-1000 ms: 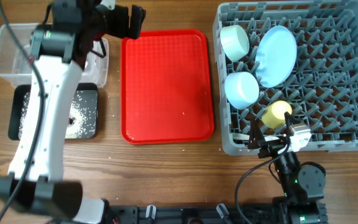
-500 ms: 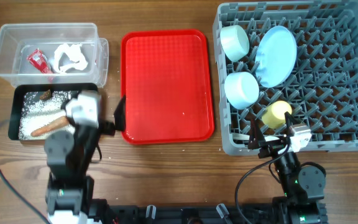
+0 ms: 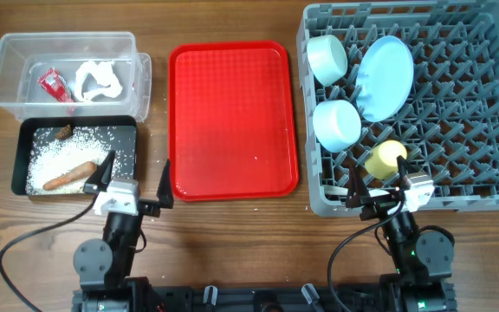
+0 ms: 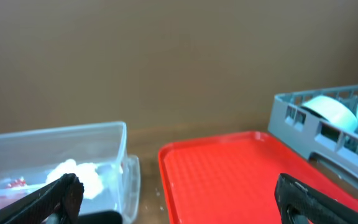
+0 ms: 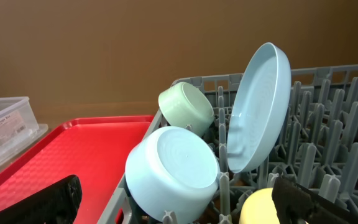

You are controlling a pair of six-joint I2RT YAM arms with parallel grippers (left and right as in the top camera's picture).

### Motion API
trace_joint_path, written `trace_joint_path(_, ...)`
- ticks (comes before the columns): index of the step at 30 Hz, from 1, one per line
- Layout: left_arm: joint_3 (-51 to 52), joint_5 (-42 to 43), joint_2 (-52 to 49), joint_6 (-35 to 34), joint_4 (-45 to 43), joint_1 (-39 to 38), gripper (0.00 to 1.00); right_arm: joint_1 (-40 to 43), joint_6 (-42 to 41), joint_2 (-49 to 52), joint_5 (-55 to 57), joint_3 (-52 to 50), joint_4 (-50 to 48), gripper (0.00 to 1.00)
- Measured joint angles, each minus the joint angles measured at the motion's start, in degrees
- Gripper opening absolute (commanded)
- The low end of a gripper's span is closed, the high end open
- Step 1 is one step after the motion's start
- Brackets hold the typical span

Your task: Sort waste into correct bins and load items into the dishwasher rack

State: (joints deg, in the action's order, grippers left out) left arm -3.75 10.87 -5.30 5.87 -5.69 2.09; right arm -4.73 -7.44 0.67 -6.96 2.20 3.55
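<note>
- The clear tub [image 3: 2,90] sits at the table's far left and holds the small red wrapper [image 3: 55,85] and, just beside it, the crumpled white tissue [image 3: 100,80].
- The black tray [image 3: 19,158] lies directly in front of the tub, touching or nearly touching it. In it, loose rice grains [image 3: 42,159] are spread across the floor, the orange carrot [image 3: 69,177] lies among them near the front, and the small brown lump [image 3: 62,132] sits at the back.
- The red serving tray [image 3: 232,113] lies between the bins and the rack, bare apart from a few pale specks.
- The grey dishwasher rack [image 3: 483,147] fills the right side. The pale blue plate [image 3: 385,76] stands on edge between pegs, tilted.
- Two bowls lie tipped to the left of the plate: the farther bowl [image 3: 327,57] looks greenish from the right wrist, and the nearer bowl [image 3: 336,124] shows its base to that camera.
- The yellow cup [image 3: 385,159] rests near the rack's front edge.
- The left claw [image 4: 179,202] is spread wide and holds nothing, held up in the air near the table edge facing the tub and red tray.
- The right claw [image 5: 179,202] is likewise spread wide and empty, just in front of the rack.
- The table [image 3: 232,243] is brown wood; a black cable [image 3: 24,247] curls across its front left.
- A plain brown wall stands behind.
</note>
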Motion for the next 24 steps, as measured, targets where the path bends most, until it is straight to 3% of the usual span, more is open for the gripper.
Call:
trace_joint_path(5,2.97,-0.35,4.42,0.00,0.79,0.31,1.00,0.00,0.00,0.00,0.00,0.00,0.00,1.00)
trace_joint_path(9,3.19,0.04,4.52,-0.50,8.79,0.28,1.00,0.00,0.02,0.00,0.00,0.00,0.00,1.00)
trace_joint_path(24,3.17,0.11,4.52,-1.07,8.74,0.31,1.00,0.00,0.02,0.00,0.00,0.00,0.00,1.00)
